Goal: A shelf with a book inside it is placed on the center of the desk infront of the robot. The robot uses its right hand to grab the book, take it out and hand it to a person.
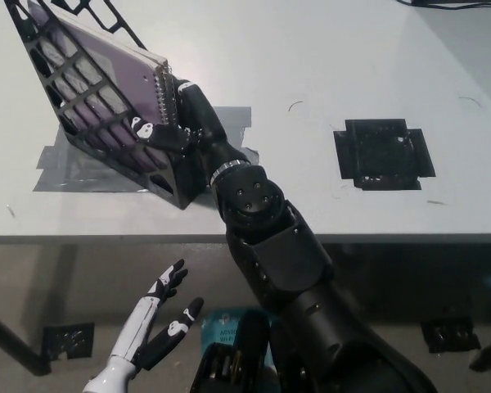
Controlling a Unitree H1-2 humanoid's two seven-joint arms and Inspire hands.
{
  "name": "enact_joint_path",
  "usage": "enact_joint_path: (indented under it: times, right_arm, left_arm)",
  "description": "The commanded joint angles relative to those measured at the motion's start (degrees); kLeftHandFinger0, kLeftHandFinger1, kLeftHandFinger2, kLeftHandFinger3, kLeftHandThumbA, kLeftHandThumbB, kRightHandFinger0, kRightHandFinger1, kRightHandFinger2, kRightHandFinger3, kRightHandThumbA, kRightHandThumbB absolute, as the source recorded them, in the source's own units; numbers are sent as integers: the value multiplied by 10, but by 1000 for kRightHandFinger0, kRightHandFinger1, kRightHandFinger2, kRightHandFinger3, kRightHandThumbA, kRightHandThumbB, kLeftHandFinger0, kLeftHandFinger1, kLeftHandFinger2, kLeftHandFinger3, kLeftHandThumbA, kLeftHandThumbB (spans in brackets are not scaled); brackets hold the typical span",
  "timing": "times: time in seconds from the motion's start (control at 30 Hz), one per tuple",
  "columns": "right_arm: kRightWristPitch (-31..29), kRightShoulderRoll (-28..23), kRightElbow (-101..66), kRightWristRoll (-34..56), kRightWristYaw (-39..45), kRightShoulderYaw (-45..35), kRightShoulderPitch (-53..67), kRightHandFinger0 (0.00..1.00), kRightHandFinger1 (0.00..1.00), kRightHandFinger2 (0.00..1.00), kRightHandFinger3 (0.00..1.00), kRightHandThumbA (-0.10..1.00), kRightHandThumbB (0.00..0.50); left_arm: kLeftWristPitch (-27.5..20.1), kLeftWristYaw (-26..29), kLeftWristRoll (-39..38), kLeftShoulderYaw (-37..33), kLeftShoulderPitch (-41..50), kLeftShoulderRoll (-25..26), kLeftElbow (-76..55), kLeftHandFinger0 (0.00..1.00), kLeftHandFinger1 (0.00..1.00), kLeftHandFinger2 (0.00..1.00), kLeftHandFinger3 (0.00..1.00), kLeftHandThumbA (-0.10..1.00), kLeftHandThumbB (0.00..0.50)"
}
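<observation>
A black wire shelf point(57, 61) leans on the white desk point(311, 57) at the upper left, taped down with grey tape. Inside it lies a purple spiral-bound book point(114, 74), its wire spine facing right. My black right hand point(176, 123) reaches into the shelf's open end and is closed around the book's spine edge. The book sits partly out of the shelf. My white left hand point(151, 332) rests below the desk edge at the lower left, fingers spread, holding nothing.
Grey tape strips point(65, 164) lie under the shelf. A black taped square point(382, 153) marks the desk to the right. Dark cables point(450, 4) run along the top right edge. The desk's front edge point(106, 238) crosses the picture.
</observation>
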Motion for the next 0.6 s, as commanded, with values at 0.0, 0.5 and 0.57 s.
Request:
enact_joint_path:
  times: [0.0,0.5,0.57]
  right_arm:
    - [-25,15,-18,13,2,-10,-30,0,293,620,573,178,161]
    - [51,49,-78,250,124,-147,-22,0,182,516,372,269,300]
    - [57,49,-83,259,129,-149,-22,0,208,565,437,292,307]
  left_arm:
    - [-14,0,3,-3,-10,7,-13,1000,1000,1000,1000,788,332]
    - [-20,-2,10,-8,-15,11,-6,1000,1000,1000,1000,715,342]
    - [-20,-1,13,-9,-15,11,-6,1000,1000,1000,1000,713,341]
